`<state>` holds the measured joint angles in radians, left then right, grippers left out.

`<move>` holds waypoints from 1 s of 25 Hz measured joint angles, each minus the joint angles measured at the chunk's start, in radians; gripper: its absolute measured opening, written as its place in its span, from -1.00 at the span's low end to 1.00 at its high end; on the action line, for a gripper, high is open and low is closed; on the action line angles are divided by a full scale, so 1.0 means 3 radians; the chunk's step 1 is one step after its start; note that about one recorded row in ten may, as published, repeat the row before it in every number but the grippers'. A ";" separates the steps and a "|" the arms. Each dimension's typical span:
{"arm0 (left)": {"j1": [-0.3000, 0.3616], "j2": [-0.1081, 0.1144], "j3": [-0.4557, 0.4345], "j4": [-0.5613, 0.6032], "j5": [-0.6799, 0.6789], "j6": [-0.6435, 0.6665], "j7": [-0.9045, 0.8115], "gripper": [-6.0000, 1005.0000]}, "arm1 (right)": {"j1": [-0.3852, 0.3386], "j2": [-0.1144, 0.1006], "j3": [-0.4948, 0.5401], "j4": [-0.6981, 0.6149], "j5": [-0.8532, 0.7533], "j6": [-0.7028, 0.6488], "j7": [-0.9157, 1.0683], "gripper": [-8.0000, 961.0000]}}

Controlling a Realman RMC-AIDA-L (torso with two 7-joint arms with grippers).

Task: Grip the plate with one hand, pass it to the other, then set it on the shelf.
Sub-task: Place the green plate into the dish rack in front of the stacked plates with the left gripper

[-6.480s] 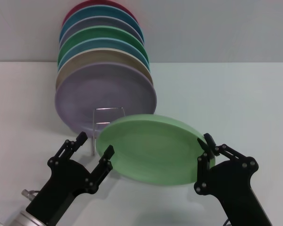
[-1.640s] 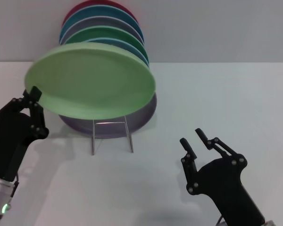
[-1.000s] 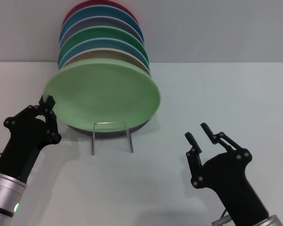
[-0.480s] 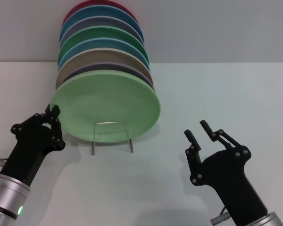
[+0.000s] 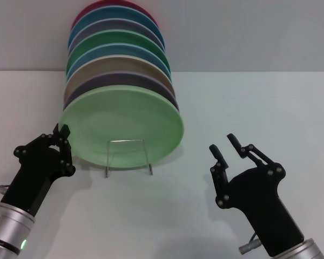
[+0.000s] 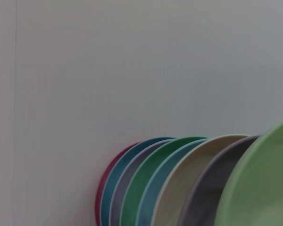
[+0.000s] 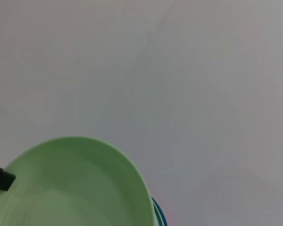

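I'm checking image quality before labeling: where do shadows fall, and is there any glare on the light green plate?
Head view: soft shadows lie on the white table under the left gripper, the right gripper and the wire shelf; the light green plate looks matte, with no glare. Left wrist view: even light, plate edges slightly soft. Right wrist view: plain wall, no glare.

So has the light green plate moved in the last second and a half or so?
Yes. The light green plate has come down and toward the wire rack, now standing in front of the stacked plates with the left pincer at its rim.
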<state>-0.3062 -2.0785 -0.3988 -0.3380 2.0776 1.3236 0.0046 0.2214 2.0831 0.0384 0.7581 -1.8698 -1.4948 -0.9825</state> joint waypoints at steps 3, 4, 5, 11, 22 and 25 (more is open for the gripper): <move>0.0001 0.0000 0.0004 -0.0002 0.0003 -0.0023 -0.0011 -0.83 | 0.0002 0.0001 0.0002 0.0000 0.0000 0.0002 -0.0001 -0.37; -0.0003 0.0000 0.0010 -0.0003 0.0004 -0.0040 -0.0016 -0.83 | 0.0003 0.0000 0.0003 0.0000 0.0000 0.0003 -0.0001 -0.36; -0.0006 0.0000 0.0016 -0.0003 0.0006 -0.0053 -0.0021 -0.83 | 0.0004 0.0000 0.0005 0.0000 0.0000 0.0003 -0.0001 -0.36; -0.0013 0.0008 0.0049 0.0001 0.0008 -0.0053 -0.0039 -0.82 | 0.0005 0.0000 0.0010 -0.0003 0.0000 0.0003 -0.0002 -0.32; 0.0406 0.0026 0.0217 0.0035 0.0010 0.0857 -0.0051 -0.44 | -0.0021 -0.0001 0.0287 -0.0081 0.0000 0.0007 0.0145 -0.25; 0.0532 0.0029 0.0246 0.0045 0.0011 0.1084 -0.0068 -0.22 | -0.0029 0.0005 0.0447 -0.0152 0.0000 0.0006 0.0341 -0.23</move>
<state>-0.1466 -2.0697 -0.3250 -0.3244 2.0809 1.6488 -0.0158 0.2127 2.0846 0.1724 0.7125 -1.8699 -1.4930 -0.8801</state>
